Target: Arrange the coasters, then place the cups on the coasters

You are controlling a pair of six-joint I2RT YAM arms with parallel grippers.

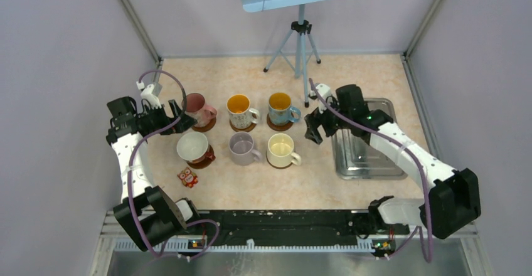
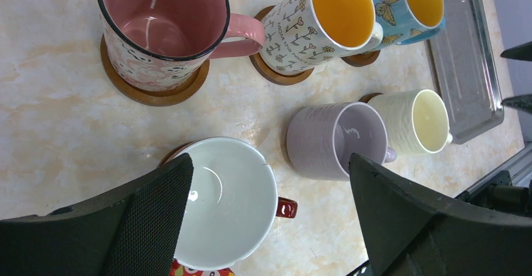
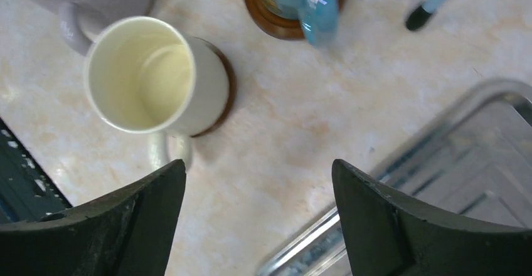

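My left end effector (image 1: 179, 116) stood wide open and held nothing. It hung well above the tabletop (image 1: 351, 75) at the left of the group, pointing toward the pink cup (image 1: 199, 108). In my left wrist view the red cup (image 2: 232, 213), white inside, lay below the gap between the two dark fingers (image 2: 150, 226), and nothing was gripped.

My right end effector (image 1: 312, 130) was also spread wide and empty. It hovered between the cups and the steel tray (image 1: 370, 163). Only bare tabletop and the tray's rim showed between its fingers.

The six cups stood upright in two rows of three. In the far row, from left to right, were the pink cup, the white-patterned cup (image 1: 240, 110) with its orange inside, and the blue cup (image 1: 281, 106). Each rested on one of the dark brown coasters (image 2: 150, 94). In the near row were the red cup, the lavender cup (image 1: 241, 147) and the cream cup (image 1: 280, 149). A brown rim showed under the red and cream cups. I could not make out what lay beneath the lavender one.

A small red owl (image 1: 187, 177) sat on the tabletop just on the near side of the red cup. A tripod (image 1: 300, 37) stood at the far edge.
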